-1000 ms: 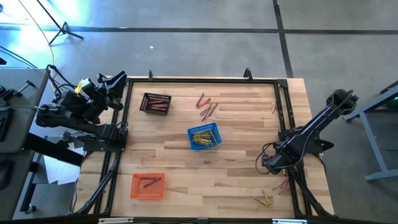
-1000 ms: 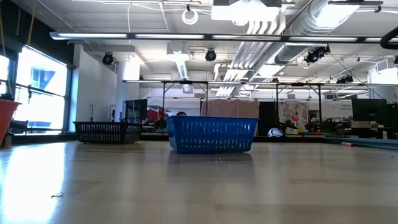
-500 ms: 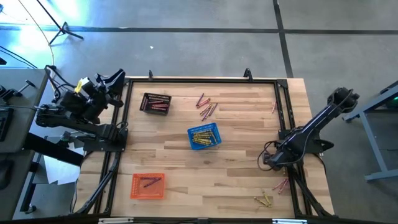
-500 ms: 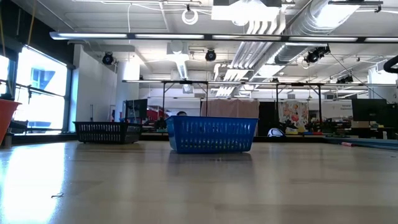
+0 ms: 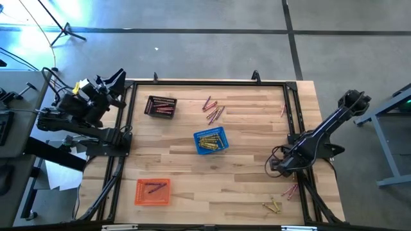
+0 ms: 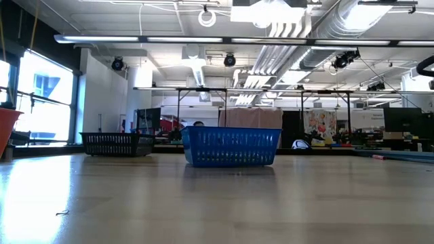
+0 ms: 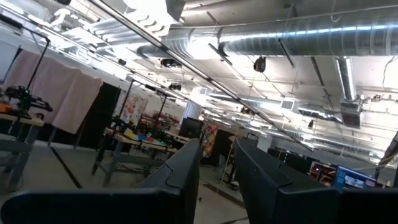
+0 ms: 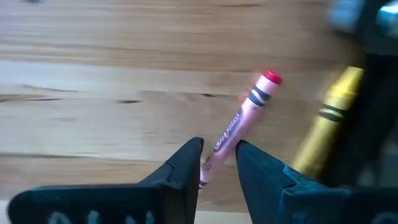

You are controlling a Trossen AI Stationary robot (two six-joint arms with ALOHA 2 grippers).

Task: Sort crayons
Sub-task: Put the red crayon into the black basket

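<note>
an industrial lab hall: exposed ceiling ducts (image 6: 319, 20), concrete floor (image 5: 192, 45), distant workbenches (image 6: 196, 91), curtain partitions (image 7: 56, 93)

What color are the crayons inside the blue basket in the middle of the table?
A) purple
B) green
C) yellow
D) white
C: seen from above, the blue basket in the middle of the table holds a pile of yellow crayons.
</note>
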